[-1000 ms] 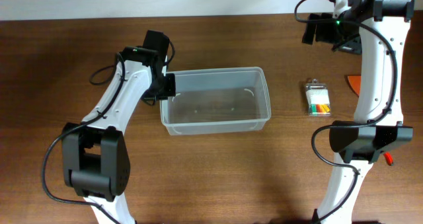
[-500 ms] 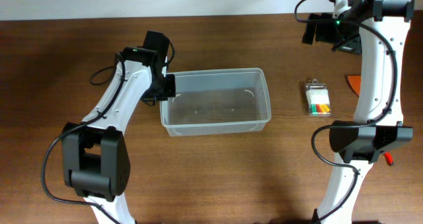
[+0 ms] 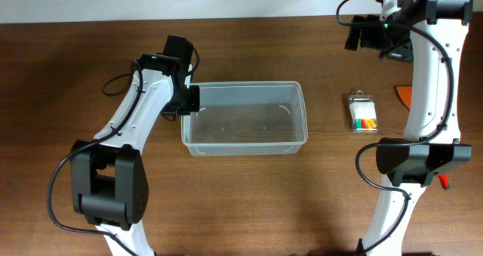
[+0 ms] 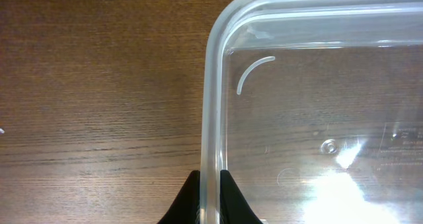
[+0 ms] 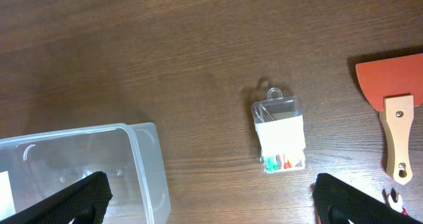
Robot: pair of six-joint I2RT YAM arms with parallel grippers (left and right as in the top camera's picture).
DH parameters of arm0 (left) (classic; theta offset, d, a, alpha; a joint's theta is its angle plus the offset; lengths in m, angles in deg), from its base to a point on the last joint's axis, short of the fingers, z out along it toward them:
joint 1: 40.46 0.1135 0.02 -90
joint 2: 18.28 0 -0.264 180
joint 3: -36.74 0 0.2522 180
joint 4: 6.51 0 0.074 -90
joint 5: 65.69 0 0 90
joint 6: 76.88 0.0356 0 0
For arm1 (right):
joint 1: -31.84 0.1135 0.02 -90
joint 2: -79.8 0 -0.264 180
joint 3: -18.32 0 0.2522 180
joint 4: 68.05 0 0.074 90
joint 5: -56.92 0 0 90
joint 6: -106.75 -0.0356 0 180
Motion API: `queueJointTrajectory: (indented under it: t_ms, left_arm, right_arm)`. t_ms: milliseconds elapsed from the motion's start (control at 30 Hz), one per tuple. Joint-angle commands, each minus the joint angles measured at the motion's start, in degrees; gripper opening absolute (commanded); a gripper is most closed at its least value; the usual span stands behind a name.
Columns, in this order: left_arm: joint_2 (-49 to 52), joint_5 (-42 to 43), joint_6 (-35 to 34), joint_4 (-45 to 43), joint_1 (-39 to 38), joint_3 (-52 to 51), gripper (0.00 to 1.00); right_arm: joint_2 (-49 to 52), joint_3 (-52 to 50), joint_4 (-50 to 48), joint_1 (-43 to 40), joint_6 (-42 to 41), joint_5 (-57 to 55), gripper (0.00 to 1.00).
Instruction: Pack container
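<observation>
Here the clear, translucent plastic rectangular container (image 3: 243, 121) sits on the brown wooden counter (image 3: 60, 75), at the centre, its long side running left to right. The left hand (image 3: 189, 100) is at the container's left short end, toward the far corner. It is clamped on the thick rim, one finger outside the wall and one inside. The right hand (image 5: 213, 201) hangs over the counter's far right, well apart from the container, its fingers spread wide and holding nothing. A small clear case of coloured bits (image 3: 363, 113) lies to the container's right, not touching it.
</observation>
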Motion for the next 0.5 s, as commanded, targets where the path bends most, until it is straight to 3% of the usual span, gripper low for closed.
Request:
queueJointTrajectory:
  t_ms: [0, 467]
  left_arm:
    - [-0.76, -1.66, 2.19, 0.04, -0.17, -0.59, 0.09]
    - [-0.76, -1.66, 2.14, -1.86, -0.11, -0.55, 0.19]
  right_arm:
    - [-0.9, -0.22, 0.35, -0.28, 0.7, -0.74, 0.99]
    - [-0.9, -0.22, 0.35, -0.26, 1.03, -0.94, 0.99]
